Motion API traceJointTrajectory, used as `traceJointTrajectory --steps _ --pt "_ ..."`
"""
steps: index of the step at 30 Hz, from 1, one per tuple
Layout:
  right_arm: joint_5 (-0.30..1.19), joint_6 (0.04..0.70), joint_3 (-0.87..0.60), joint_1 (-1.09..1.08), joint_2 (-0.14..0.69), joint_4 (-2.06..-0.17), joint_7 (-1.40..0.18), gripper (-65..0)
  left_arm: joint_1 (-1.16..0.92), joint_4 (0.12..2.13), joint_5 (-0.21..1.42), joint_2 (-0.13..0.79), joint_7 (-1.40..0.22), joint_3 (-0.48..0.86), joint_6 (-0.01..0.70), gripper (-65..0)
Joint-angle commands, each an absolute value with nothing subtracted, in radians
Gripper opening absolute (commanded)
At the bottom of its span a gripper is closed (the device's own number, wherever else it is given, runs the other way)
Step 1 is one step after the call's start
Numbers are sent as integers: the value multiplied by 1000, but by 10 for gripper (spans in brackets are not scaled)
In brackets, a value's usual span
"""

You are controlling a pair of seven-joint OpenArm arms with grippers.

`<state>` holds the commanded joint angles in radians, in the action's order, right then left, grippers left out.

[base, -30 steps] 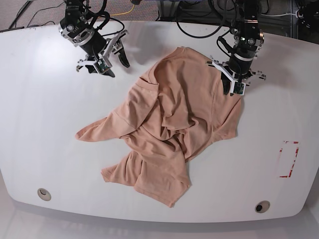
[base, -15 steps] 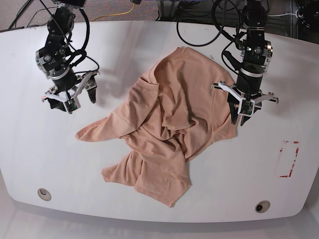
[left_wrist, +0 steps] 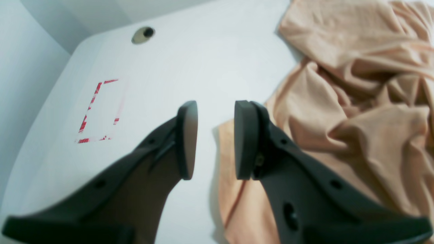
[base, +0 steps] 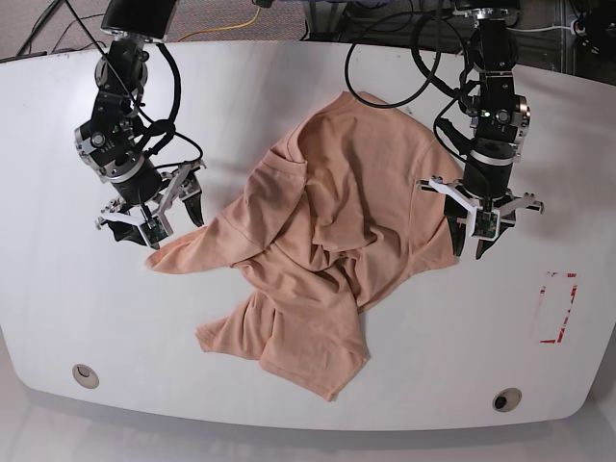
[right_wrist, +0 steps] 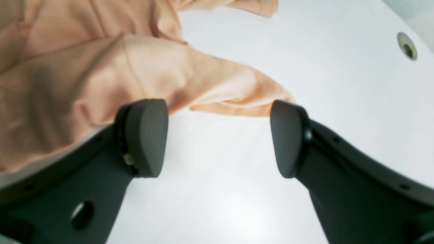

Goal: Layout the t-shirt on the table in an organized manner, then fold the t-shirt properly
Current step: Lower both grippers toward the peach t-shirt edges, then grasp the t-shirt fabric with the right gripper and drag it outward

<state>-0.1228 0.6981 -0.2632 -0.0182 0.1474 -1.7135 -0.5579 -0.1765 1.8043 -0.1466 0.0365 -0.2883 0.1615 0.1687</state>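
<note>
Now crumpled t-shirt edge beside left gripper, sleeve tip beside right gripper; both spread, unclamped.

Bare table rings the crumpled t-shirt.

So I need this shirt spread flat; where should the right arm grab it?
Grip the pointed sleeve tip of the t-shirt, coming straight down from above. It lies flat and free on the table, just under the open right gripper.
</note>
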Motion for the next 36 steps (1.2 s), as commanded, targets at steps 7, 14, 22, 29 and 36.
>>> traceJointTrajectory --steps 7,14,22,29,36 --pt "-307 698 -201 -118 81 -1524 -521 -211 -170 1720 -141 38 -309 205 172 -544" --pt "-331 698 -189 -103 47 -1434 -472 -213 -181 1686 -143 43 -296 199 178 -548" --pt "-288 698 -196 -21 61 -1448 -462 -208 -187 1673 -147 45 -294 205 177 -541" --pt "-260 698 -181 48 102 -1455 -473 -203 -178 1648 -147 49 -300 210 177 -538" --pt "-262 698 -86 13 137 -1341 -476 -221 -170 1641 -144 51 -299 195 186 -539"
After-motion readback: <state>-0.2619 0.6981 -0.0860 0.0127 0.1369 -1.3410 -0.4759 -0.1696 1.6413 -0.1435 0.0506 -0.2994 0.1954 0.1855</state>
